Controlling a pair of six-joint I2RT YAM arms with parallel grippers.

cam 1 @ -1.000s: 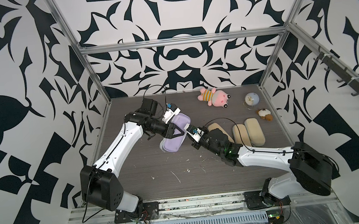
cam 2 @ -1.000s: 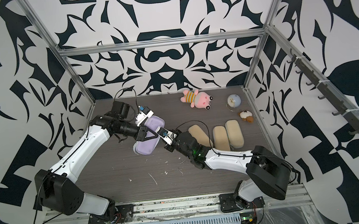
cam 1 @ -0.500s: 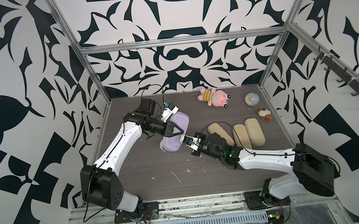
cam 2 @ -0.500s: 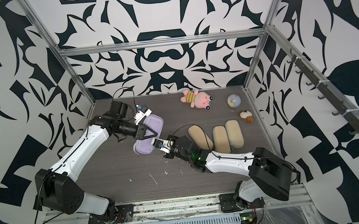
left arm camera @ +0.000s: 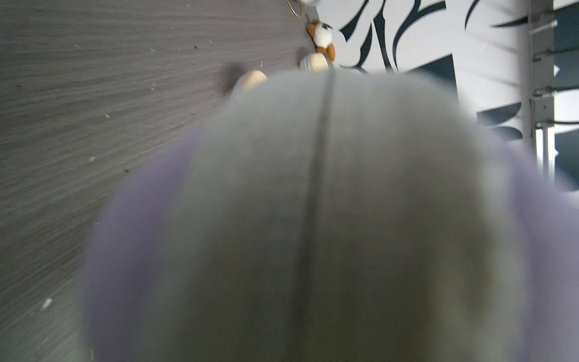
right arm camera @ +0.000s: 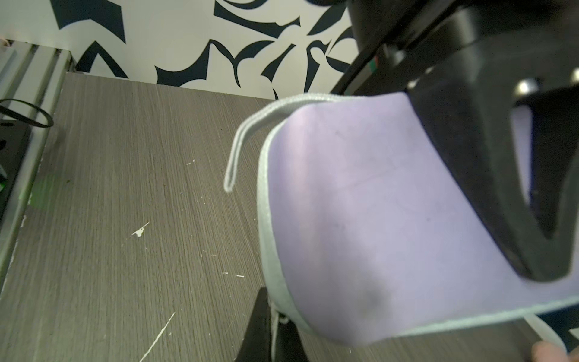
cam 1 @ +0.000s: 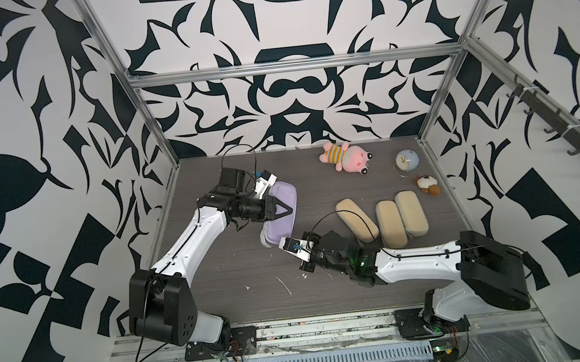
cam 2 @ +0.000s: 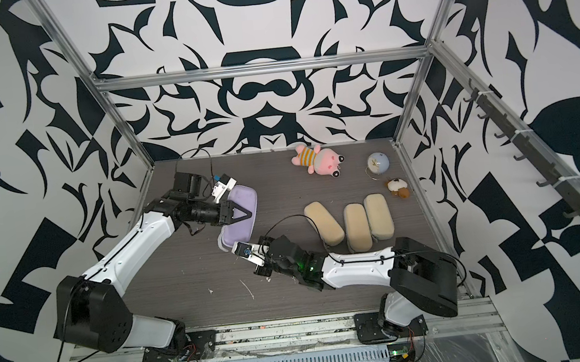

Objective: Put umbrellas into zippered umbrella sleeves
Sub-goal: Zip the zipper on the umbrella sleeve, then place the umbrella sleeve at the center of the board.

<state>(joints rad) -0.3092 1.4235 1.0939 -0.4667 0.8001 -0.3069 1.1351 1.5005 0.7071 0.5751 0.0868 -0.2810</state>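
Counter (cam 1: 220,304), dark wood grain. Both arms meet over its middle.

Left arm (cam 1: 193,242) reaches in from the near left, right arm (cam 1: 416,260) lies low from the near right.

Lavender sleeve (cam 1: 279,212): held by the left end effector (cam 1: 284,210), which is clamped across its broad face. In the right wrist view the near end looks lifted clear of the counter. The left wrist view is filled by a blurred pale band with a dark line down it and lavender on either side, probably the zip edge.

Beige sleeves (cam 1: 390,223): three, side by side toward the right wall, closed, close behind the right arm.

Lavender umbrella: not visible anywhere, so presumably inside the lavender sleeve.

Carry loop (right arm camera: 233,163) hangs free at the sleeve's near end.

Change: a second ago the right end effector (right arm camera: 274,326) was at the sleeve's long side facing the beige sleeves, its fingers slightly apart. It is now at the near end, fingers pressed together on a thin pale strand that I take for the zip pull (right arm camera: 276,316). The left grip and the sleeve have hardly moved.

Reading: the zip is being drawn round the sleeve's edge. This looks like the last of the four, so the task is nearly done. How far the zip has actually closed cannot be told.
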